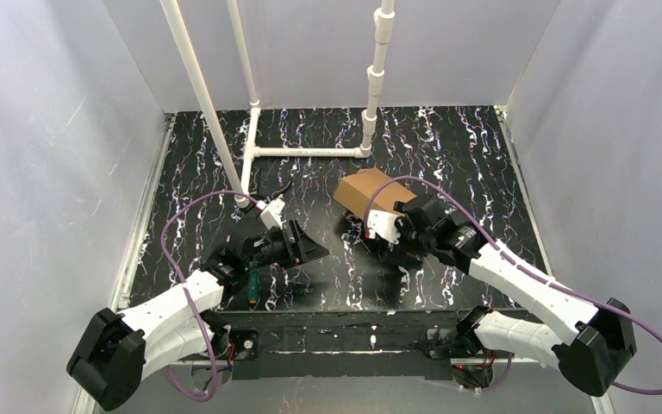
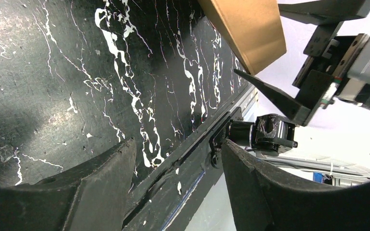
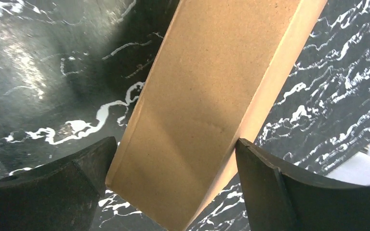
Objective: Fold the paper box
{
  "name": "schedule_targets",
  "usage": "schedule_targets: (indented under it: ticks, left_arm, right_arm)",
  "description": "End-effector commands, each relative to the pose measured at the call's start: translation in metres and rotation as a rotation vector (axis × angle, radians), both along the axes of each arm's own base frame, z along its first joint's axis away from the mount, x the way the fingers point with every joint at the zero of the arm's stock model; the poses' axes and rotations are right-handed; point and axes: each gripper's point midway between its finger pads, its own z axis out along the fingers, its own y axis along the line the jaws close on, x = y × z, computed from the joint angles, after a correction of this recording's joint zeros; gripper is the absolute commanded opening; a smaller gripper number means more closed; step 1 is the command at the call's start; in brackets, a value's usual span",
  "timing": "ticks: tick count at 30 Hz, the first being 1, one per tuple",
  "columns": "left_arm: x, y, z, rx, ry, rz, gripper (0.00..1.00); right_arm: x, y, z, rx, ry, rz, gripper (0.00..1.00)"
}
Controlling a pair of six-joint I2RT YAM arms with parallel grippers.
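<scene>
Counter: black, veined with white, with a white pipe frame standing at the far side.

The paper box is right of centre, in the middle depth of the counter. It is plain brown cardboard, already closed up into a flat rectangular block, and it lies skewed to the counter edges. From overhead, one end looks tipped up, with dark shadow beside it on the near side. You can't tell whether the other end touches the surface.

Your right gripper is at the near end of the box, with its jaws spread wide and one on each side of the cardboard. In the right wrist view, a broad brown face fills the gap and both long edges run right up to the dark fingers. You cannot tell whether they are pressing the box or only standing against it.

In the left wrist view, a corner of the box shows at the top, with one pointed finger of the right gripper just beneath it.

Your left gripper is left of centre, near the front of the counter and well apart from the box. Its jaws are parted about halfway and there is nothing between them, only bare counter and the front rail.
</scene>
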Motion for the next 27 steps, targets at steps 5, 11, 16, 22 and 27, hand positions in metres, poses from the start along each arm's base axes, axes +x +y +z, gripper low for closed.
schedule_targets:
  ticks: [5, 11, 16, 22, 27]
  left_arm:
    - [-0.003, 0.000, 0.013, -0.037, 0.003, -0.020, 0.75]
    - [-0.005, 0.003, 0.010, -0.057, 0.051, -0.014, 0.81]
    - [-0.008, 0.005, 0.004, -0.066, 0.094, -0.001, 0.79]
    - [-0.005, 0.009, -0.004, -0.090, 0.184, 0.079, 0.74]
    - [0.003, 0.011, 0.010, -0.149, 0.206, 0.158, 0.75]
  right_arm:
    - [-0.070, 0.050, 0.037, 0.210, 0.351, 0.272, 0.98]
    - [-0.060, 0.043, 0.013, 0.137, 0.327, 0.252, 0.98]
    - [-0.069, 0.033, -0.016, 0.103, 0.307, 0.272, 1.00]
    - [-0.059, 0.023, -0.017, 0.049, 0.174, 0.282, 1.00]
    - [-0.023, 0.028, 0.018, 0.024, 0.003, 0.234, 1.00]
